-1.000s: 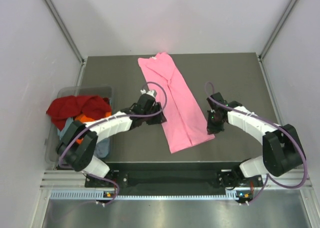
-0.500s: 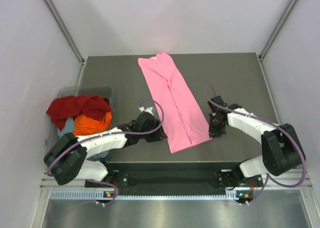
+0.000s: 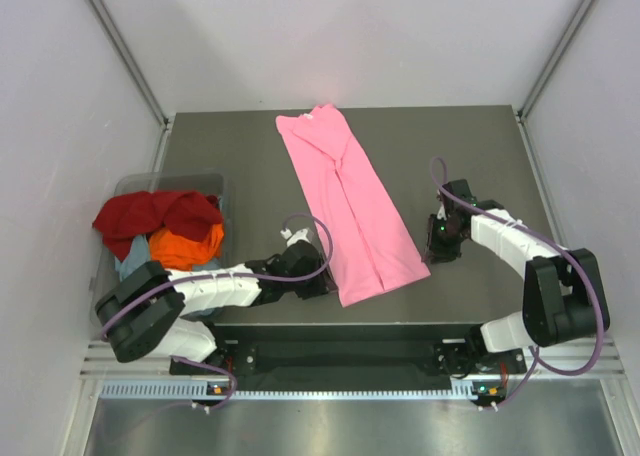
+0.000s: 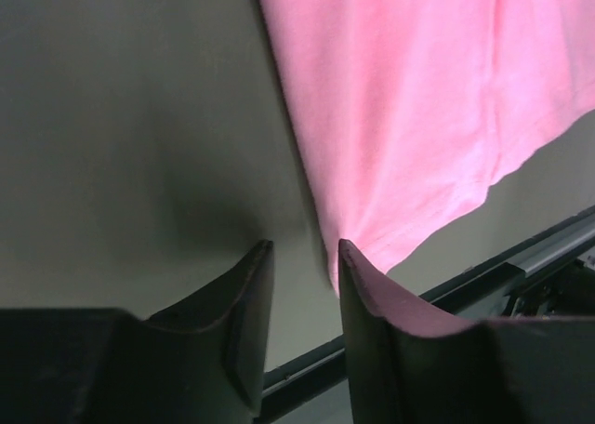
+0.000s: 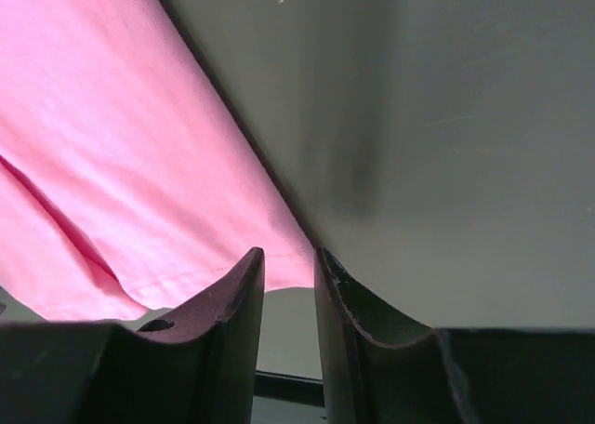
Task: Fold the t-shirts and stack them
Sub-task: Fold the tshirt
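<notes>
**Both claws released at the near corners of the pink t-shirt**

White walls close in a dark grey table, seen from above. On it the pink t-shirt lies flat, folded lengthwise into a long strip. The strip runs on a slant from the far middle of the table, neck end away from the arms, down to the near edge, its hem end towards the arms' bases.

At the near left corner of that strip sits the left claw, low over the table. Its wrist view shows the two fingers parted, with bare table in the gap and no cloth between them. The right-hand finger meets the shirt's side edge just where the hem corner begins. Beyond it the metal rail of the table's front edge shows.

Across the strip, at its near right corner, the right claw is also let go. Its fingers stand apart by a narrow gap (narrower than the left one's) and the pink corner lies just past their tips, not pinched.

A clear plastic bin at the table's left side holds the other shirts in a loose heap. The dark red t-shirt is on top, the orange t-shirt is under its near side, and the grey-blue t-shirt peeps out below.
</notes>
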Action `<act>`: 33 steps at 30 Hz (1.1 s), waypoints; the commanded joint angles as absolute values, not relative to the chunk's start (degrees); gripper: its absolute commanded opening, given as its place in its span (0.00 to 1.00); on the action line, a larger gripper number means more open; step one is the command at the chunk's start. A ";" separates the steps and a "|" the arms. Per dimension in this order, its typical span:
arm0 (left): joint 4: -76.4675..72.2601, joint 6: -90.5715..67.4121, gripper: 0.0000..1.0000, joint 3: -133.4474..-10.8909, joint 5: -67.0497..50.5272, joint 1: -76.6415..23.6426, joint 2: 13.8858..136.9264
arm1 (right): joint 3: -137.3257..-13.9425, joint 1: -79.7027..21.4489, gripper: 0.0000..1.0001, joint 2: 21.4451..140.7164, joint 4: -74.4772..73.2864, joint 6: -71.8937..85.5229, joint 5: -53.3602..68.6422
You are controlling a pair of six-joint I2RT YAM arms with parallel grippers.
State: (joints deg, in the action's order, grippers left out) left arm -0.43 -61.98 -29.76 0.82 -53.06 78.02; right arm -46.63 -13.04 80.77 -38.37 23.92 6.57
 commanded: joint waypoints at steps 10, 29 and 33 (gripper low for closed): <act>-3.16 -65.04 0.34 -31.29 0.35 -54.05 82.44 | -44.56 -9.49 0.30 82.88 -35.42 20.13 9.58; -0.26 -67.24 0.37 -30.76 1.93 -56.87 81.57 | -43.42 -9.49 0.27 83.85 -35.33 21.27 11.86; 2.63 -67.06 0.39 -30.32 3.78 -57.57 79.63 | -42.98 -9.58 0.26 83.67 -35.33 21.88 11.78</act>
